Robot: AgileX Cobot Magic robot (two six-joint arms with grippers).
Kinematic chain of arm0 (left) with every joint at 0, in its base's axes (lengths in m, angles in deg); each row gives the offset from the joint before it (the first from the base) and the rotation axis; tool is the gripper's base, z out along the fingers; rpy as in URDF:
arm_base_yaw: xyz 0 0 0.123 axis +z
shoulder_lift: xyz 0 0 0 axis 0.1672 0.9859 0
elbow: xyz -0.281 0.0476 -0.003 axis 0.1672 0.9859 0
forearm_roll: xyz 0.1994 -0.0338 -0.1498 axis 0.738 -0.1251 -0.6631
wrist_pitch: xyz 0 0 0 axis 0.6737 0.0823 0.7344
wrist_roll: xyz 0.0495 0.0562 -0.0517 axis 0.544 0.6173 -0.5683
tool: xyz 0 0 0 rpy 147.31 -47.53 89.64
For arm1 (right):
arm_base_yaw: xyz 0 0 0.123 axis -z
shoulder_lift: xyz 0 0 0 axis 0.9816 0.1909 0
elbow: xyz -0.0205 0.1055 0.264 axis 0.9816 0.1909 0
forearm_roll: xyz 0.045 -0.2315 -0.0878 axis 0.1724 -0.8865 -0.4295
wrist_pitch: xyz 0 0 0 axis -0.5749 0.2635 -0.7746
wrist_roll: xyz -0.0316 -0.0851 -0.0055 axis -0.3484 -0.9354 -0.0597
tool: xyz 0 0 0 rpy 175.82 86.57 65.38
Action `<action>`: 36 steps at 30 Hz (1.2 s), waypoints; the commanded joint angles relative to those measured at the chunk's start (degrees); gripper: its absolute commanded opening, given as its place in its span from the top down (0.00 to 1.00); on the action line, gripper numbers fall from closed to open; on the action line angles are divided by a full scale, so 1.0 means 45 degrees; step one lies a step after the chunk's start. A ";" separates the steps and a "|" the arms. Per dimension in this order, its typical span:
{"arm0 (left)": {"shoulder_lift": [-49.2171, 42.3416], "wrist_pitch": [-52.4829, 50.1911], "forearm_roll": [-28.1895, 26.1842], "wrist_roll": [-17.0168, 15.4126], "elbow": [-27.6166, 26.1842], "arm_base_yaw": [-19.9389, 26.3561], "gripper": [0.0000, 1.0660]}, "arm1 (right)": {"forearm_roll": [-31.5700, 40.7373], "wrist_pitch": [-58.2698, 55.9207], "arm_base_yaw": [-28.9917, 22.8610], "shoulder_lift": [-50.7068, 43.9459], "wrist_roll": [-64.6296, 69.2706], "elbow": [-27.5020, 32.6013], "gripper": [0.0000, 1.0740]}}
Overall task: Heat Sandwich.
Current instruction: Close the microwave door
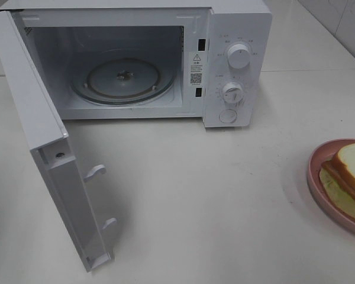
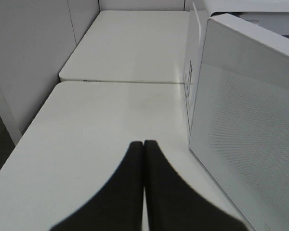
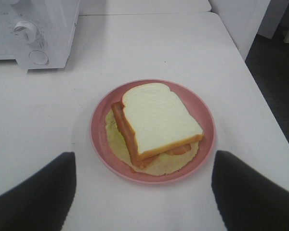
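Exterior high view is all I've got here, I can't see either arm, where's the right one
Observer: The right gripper hangs over the sandwich, jaws wide apart, touching nothing.
Operator: Is the whole plate there?
Observer: Yes, the pink plate is whole, with the sandwich lying inside its rim.
Operator: And the left arm?
Observer: The left gripper is shut and empty, beside the outer face of the open microwave door.
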 commanded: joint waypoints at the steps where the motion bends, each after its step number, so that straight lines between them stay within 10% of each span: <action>1: 0.1006 -0.1999 0.0255 0.0025 0.0395 0.0000 1.00 | 0.0025 0.0153 0.0102 -0.0344 -0.0153 0.0013 0.30; 19: 0.6710 -0.8391 0.1502 -0.0140 0.0407 0.0000 1.00 | 0.0025 0.0153 0.0102 -0.0344 -0.0153 0.0013 0.30; 36: 0.9651 -1.1205 0.5857 -0.3158 -0.0280 -0.0013 1.00 | 0.0025 0.0153 0.0102 -0.0344 -0.0153 0.0013 0.30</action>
